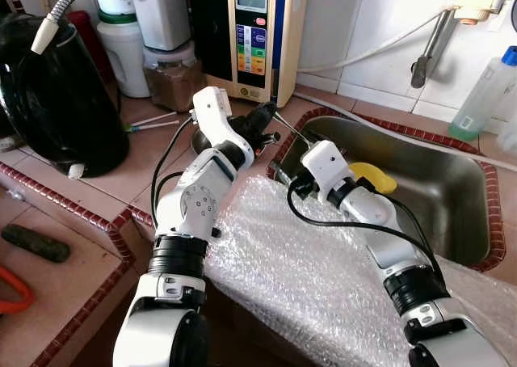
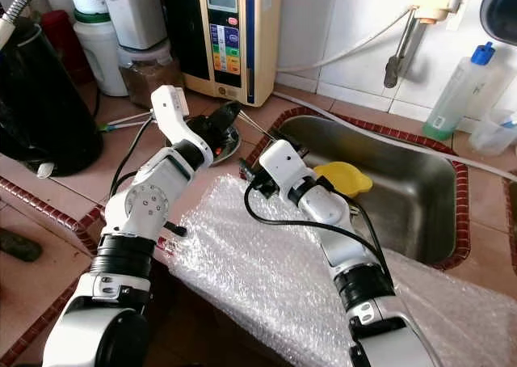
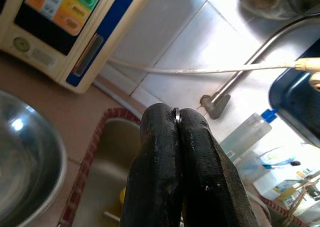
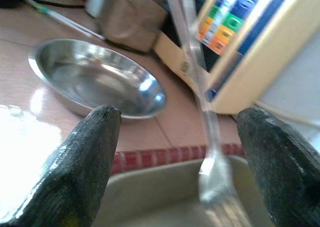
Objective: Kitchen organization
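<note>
My left gripper (image 1: pixel 262 121) is raised over the counter by the sink's corner, shut on the handle of a metal fork (image 1: pixel 295 132). A thin metal edge is pinched between its fingers (image 3: pixel 160 152). The fork slants down toward the sink, its tines (image 4: pixel 215 187) hanging above the sink's rim. My right gripper (image 4: pixel 177 122) is open at the sink's near left corner, and the fork's tined end is in the gap between its fingers (image 4: pixel 100 152). A steel bowl (image 4: pixel 95 82) rests on the counter under my left arm.
A steel sink (image 1: pixel 440 193) holds a yellow item (image 1: pixel 373 177). Bubble wrap (image 1: pixel 299 262) covers the counter edge in front. A water ioniser (image 1: pixel 254 35), jars, a black kettle (image 1: pixel 56 100) and a tap pipe (image 1: pixel 428 52) line the back; a bottle (image 1: pixel 485 92) stands at right.
</note>
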Tool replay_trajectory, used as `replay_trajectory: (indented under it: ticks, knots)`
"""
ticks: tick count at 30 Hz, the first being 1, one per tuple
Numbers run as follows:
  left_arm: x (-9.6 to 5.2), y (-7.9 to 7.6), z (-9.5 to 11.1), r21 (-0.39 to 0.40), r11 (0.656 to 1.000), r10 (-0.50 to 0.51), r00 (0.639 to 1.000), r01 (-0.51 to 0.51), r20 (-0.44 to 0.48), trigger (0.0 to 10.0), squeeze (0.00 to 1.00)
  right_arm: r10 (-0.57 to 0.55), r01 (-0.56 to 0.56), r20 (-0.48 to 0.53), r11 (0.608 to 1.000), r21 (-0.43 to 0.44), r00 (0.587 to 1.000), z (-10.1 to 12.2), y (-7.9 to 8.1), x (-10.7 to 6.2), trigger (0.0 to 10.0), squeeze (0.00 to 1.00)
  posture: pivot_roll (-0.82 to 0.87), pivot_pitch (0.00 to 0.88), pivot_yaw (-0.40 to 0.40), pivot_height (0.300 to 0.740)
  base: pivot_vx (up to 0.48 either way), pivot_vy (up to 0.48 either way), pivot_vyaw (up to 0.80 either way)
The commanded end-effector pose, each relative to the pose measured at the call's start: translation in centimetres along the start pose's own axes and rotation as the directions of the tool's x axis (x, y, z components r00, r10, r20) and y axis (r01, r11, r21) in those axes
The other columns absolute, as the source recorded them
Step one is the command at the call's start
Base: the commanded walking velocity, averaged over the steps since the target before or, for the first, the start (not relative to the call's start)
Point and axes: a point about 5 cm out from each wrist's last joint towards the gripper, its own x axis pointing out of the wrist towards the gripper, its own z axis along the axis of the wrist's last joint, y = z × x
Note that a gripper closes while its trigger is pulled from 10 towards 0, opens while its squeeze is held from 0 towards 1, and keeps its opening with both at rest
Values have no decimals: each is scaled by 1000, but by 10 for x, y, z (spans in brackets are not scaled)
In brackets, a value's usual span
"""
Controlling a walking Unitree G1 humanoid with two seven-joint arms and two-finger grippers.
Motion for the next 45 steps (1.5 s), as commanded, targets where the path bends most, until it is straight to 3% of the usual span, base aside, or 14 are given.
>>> replay_trajectory:
  ticks: [1,10,21,45]
  knots:
    - [0,-8,-10,-21,1000,-12,1000,11,-20,0,0,-64,64,-19,998,0,998,0,-11,1,0,0,69,0,41,740,0,0,0]
    - [-3,-12,-17,-68,997,-21,999,19,-31,0,0,-146,149,-79,988,33,986,-14,-16,-2,0,0,71,0,36,740,0,0,0]
    - [-3,-21,-16,-84,995,-54,998,51,-34,0,0,-113,126,-139,988,92,984,-23,8,9,0,0,79,0,36,740,0,0,0]
    - [-5,-27,-23,-86,991,-112,989,103,-96,0,0,-202,226,-221,970,88,954,-38,-7,5,0,0,82,0,29,740,0,0,0]
